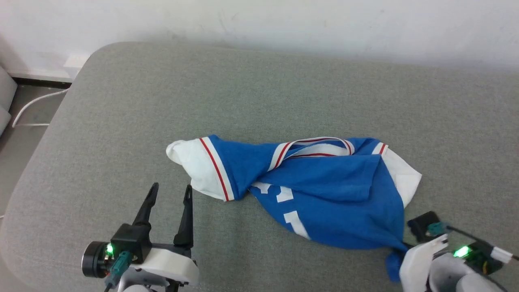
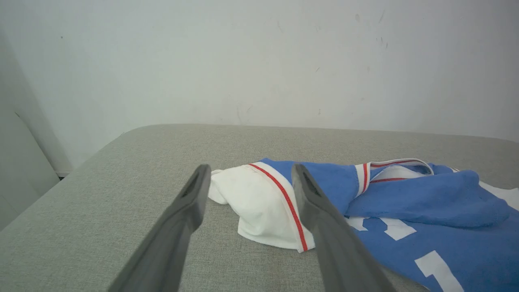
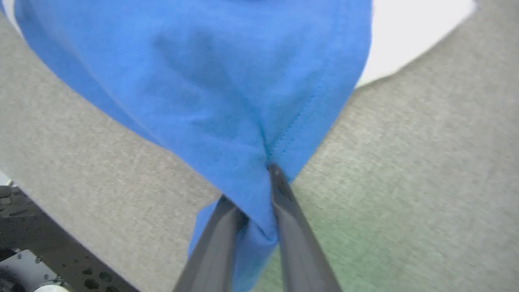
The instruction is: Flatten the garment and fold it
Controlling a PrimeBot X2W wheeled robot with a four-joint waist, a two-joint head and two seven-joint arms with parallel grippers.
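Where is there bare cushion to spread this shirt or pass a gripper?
Free: the wide strip of grey cushion between garment and wall; the left side, from the white sleeve to the cushion's edge, around the open left gripper; the near strip between both grippers. Crowded: near right corner, where the right gripper pinches the garment.

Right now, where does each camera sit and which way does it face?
Head: up top, facing forward and down at the garment on the grey cushion; left claw lower left, right arm lower right.
Left wrist: looks along its open claw toward the white sleeve and wall.
Right wrist: looks along right claw, pinching blue hem.
Shared: head and left wrist both show that sleeve.
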